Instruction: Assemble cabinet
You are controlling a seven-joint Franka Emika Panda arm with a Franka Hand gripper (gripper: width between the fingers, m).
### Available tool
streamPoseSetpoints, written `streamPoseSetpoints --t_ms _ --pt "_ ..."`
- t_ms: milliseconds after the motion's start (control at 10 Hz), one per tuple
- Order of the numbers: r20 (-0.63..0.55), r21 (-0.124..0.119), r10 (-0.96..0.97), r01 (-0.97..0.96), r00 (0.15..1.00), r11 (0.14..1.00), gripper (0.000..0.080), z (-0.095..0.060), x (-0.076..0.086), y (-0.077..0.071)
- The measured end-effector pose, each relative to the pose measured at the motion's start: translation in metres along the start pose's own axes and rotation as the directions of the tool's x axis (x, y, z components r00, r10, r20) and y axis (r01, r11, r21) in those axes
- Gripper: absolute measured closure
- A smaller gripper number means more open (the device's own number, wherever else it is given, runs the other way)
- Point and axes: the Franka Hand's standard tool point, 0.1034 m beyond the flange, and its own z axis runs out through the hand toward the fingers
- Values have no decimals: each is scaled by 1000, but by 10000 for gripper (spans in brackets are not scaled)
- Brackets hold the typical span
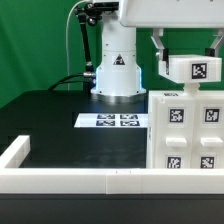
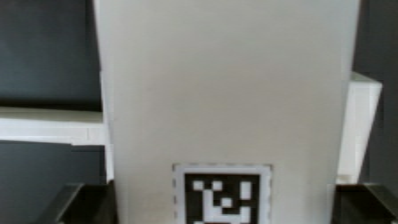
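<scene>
The cabinet body (image 1: pixel 186 132), a large white box with several square tags on its front, stands at the exterior view's right, against the front rail. My gripper (image 1: pixel 188 60) hangs just above its top and is shut on a white tagged block (image 1: pixel 192 69). In the wrist view the block (image 2: pixel 222 90) is a long white piece that fills the middle, with a tag near the gripper (image 2: pixel 222 206). The dark fingers (image 2: pixel 79 205) press on both of its sides. What lies directly under the block is hidden.
The marker board (image 1: pixel 118 121) lies flat on the black table in front of the robot base (image 1: pixel 116 70). A long low white border rail (image 1: pixel 70 181) runs along the front edge and turns up the exterior view's left side (image 1: pixel 14 152).
</scene>
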Motion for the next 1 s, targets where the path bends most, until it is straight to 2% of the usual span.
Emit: streamPoseSetpoints --t_ms 400,1000 --pt "14 1 -16 16 1000 1000 240 13 -2 -13" --pt "3 0 -38 38 999 999 240 16 0 -11"
